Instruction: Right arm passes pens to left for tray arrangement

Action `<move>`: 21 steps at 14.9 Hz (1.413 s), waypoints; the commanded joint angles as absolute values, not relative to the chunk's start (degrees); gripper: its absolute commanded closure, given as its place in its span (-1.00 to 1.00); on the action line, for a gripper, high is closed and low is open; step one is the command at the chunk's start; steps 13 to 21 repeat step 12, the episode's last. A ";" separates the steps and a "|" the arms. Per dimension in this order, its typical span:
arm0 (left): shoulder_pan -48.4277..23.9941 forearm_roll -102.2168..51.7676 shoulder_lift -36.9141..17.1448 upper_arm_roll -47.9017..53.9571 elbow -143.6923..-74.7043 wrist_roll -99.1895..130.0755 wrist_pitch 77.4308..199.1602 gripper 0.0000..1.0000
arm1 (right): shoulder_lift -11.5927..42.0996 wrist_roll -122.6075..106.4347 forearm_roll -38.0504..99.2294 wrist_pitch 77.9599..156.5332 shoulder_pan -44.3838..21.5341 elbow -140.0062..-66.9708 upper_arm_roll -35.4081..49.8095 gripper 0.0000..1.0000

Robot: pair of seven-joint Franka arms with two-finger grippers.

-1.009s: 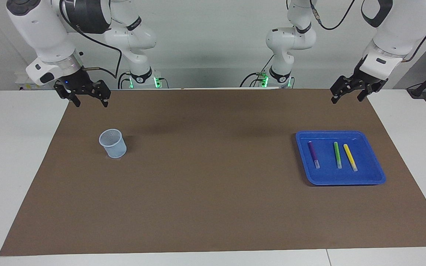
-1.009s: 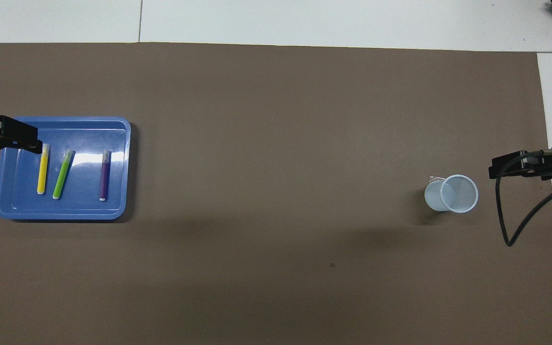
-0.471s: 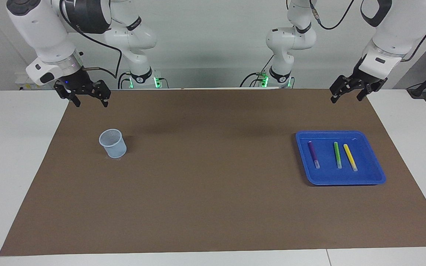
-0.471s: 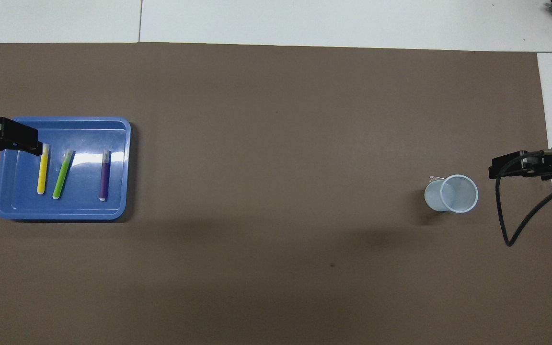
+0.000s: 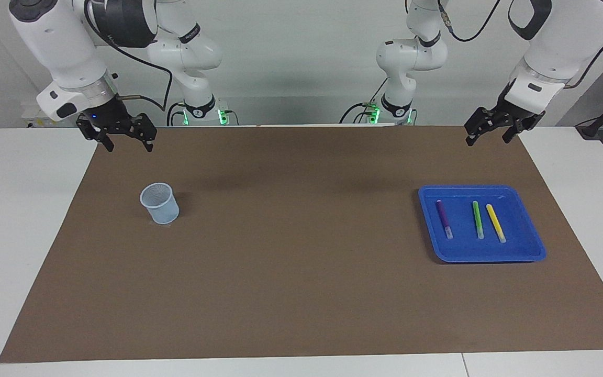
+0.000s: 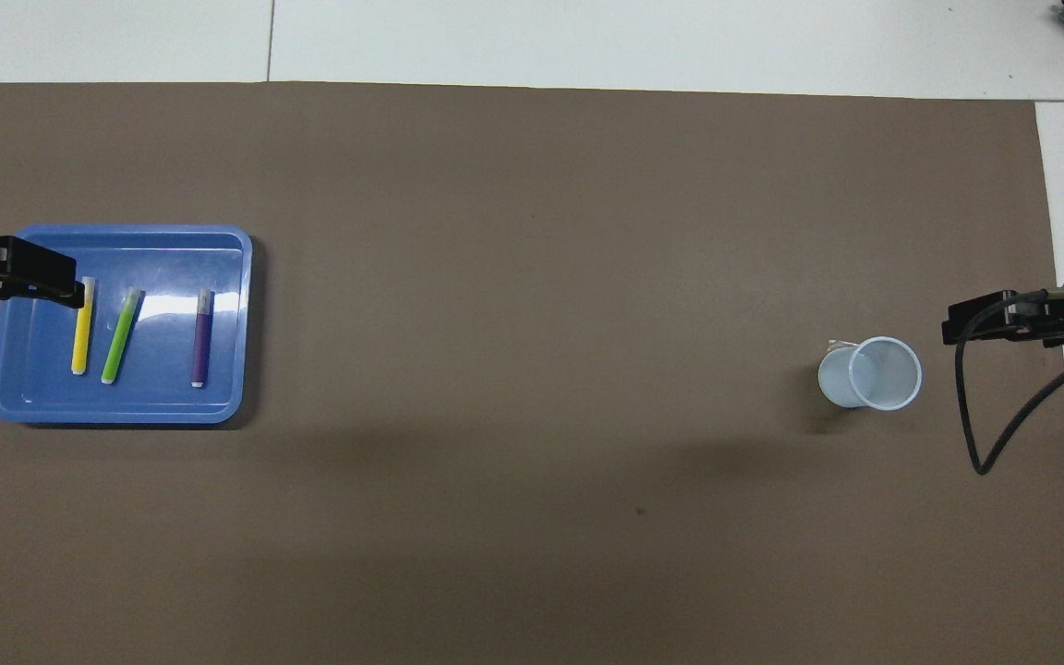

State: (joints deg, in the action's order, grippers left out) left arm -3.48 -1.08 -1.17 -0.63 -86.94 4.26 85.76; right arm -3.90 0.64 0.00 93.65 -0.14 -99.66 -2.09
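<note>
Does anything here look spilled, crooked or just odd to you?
Nothing spilled or damaged. The three pens lie in the tray, apart from each other; only the green pen sits slightly slanted against the yellow and purple ones. The cup stands upright. Both grippers hang empty above the table.

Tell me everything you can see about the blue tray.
The blue tray is shallow, glossy plastic by its look, rectangular with rounded corners and a raised rim. It lies flat on the brown mat toward the left arm's end of the table. Inside lie three pens side by side, apart: purple pen, green pen, yellow pen. No claw touches it.
</note>
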 commanded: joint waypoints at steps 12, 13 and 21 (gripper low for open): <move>-2.90 -0.53 2.90 -0.35 -91.93 3.34 87.45 -1.00 | -4.57 -0.09 -0.35 94.75 0.09 -100.37 -2.11 -1.00; -2.90 -0.53 2.90 -0.35 -91.93 3.34 87.45 -1.00 | -4.57 -0.09 -0.35 94.75 0.09 -100.37 -2.11 -1.00; -2.90 -0.53 2.90 -0.35 -91.93 3.34 87.45 -1.00 | -4.57 -0.09 -0.35 94.75 0.09 -100.37 -2.11 -1.00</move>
